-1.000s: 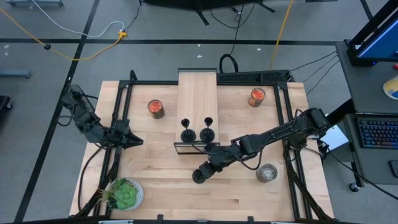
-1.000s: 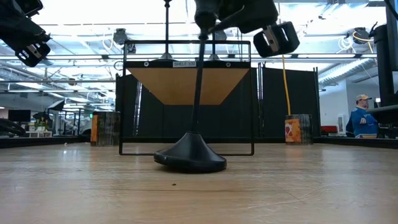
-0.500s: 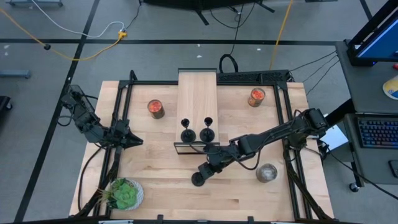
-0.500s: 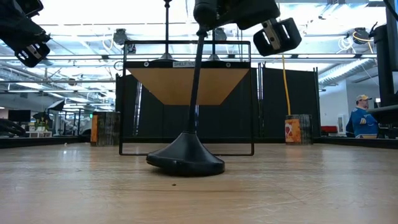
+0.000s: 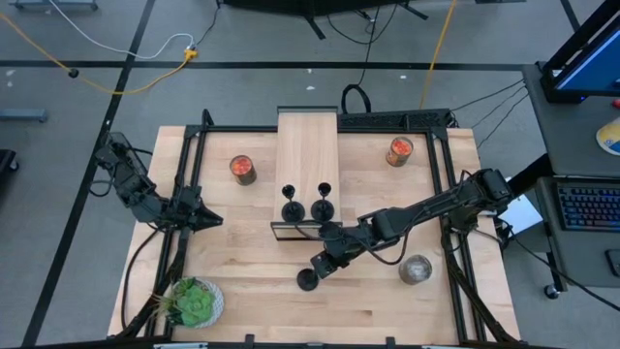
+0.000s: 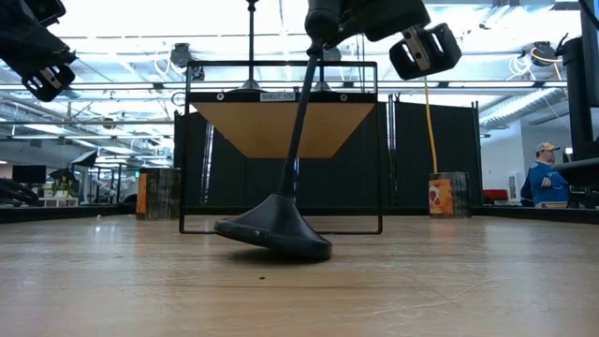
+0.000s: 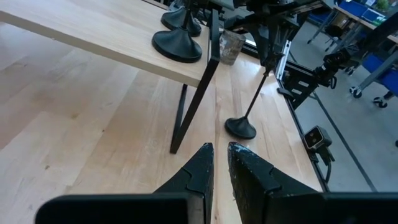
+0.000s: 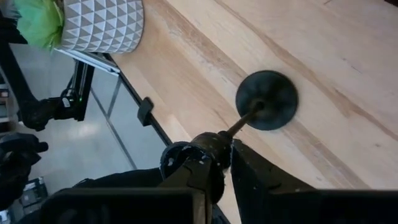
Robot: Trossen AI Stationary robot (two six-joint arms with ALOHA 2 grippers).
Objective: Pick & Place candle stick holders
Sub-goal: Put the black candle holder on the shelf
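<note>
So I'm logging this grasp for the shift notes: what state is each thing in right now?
Third black candle stick holder: tilted, cup top gripped, base edge on the table.
Two black candle stick holders: upright on the wooden shelf.
Right hand: shut on the tilted holder's top.
Left hand: slightly open, empty, waiting at the table's left.
Clear greyish glass jar: upright.

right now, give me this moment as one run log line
right hand: shut on candle holder cup, base tilted | left hand: slightly open, idle | two holders on shelf
</note>
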